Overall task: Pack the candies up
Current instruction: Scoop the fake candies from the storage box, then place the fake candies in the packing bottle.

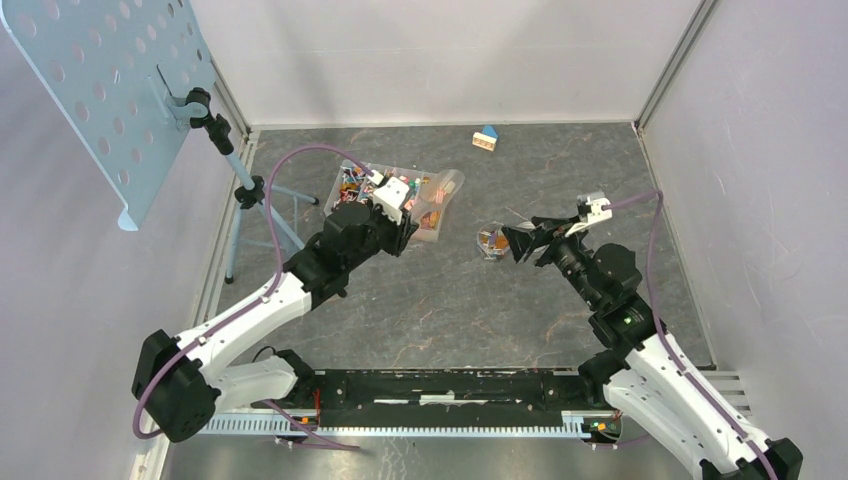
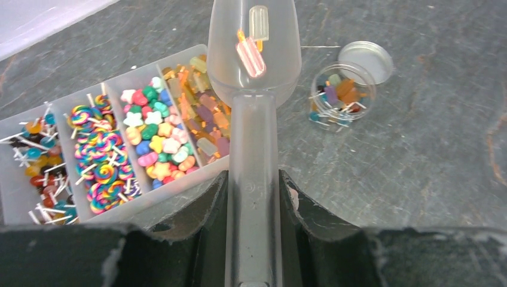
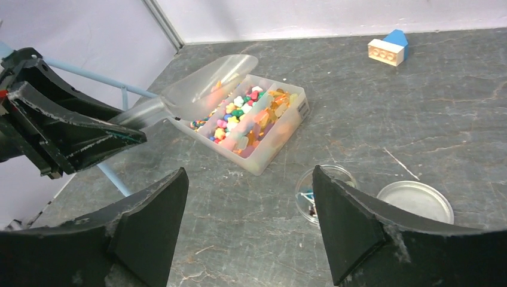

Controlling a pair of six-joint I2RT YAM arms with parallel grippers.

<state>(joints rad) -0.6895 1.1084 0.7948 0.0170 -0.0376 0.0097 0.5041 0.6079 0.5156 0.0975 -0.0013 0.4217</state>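
left gripper [image 2: 253, 191] pinches the scoop [image 2: 278, 66] handle, bowl level so two candies [image 2: 251, 55] don't spill; jar [image 2: 342, 94] at 4 o'clock of the bowl. right gripper [image 3: 248, 185] spread near jar, probably to steady it.

Left gripper [image 2: 253, 200] clamped tight, right gripper [image 3: 248, 185] spread wide, arms stretched forward
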